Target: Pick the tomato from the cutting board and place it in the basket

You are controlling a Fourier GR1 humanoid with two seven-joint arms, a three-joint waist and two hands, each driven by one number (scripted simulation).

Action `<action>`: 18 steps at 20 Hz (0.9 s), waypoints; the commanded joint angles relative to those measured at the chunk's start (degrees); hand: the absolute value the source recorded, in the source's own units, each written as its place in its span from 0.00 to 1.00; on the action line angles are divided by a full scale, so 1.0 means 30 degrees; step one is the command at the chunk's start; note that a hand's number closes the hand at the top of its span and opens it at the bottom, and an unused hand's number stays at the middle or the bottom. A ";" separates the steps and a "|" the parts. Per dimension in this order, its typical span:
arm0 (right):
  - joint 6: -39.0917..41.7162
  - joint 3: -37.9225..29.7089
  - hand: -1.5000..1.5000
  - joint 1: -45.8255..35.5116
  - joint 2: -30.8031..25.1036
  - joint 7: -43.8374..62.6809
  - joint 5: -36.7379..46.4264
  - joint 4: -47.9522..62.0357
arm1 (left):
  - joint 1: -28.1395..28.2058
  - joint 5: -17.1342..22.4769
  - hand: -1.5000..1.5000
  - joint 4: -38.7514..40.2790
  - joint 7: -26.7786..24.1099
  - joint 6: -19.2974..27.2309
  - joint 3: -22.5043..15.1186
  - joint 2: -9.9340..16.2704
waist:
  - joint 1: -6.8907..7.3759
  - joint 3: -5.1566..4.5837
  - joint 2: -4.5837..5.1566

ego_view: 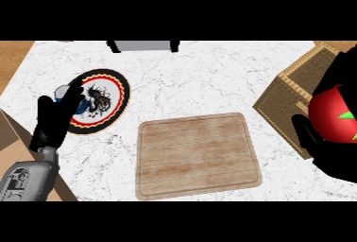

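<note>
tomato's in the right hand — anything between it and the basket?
Nothing visible. The right hand holds the tomato at the view's right edge, right beside the basket, and partly covers it. The cutting board lies to the left, out of the path. The left hand rests over by the plate.

The left robot hand (54,120) shows near the left edge of the surface, its fingers straight and pointing up, open and holding nothing. Its grey forearm (26,182) comes in from the lower left corner of the view. The right robot hand (335,146) is large at the right edge of the view, its black fingers curled around a tomato (333,115).
</note>
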 commanded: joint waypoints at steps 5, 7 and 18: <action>0.2456 -0.3250 1.00 -0.0899 -0.5271 -0.2812 -0.0179 0.5070 | 0.0155 -0.0320 0.50 0.0350 -0.0070 0.0171 -0.0205 -0.0486 | 0.0283 -0.0062 0.0168; 0.1675 -0.3382 1.00 -0.0585 -0.5910 -0.4443 0.0793 0.6341 | -0.0006 -0.0151 0.50 0.1411 -0.1325 -0.0187 0.0180 -0.0315 | 0.0305 -0.0065 0.0201; -0.1605 -0.4349 1.00 0.1682 -0.8054 -1.4563 0.2094 1.2797 | -0.0608 -0.0657 0.50 0.1912 -0.0808 -0.0099 -0.0048 -0.0733 | 0.0322 -0.0058 0.0186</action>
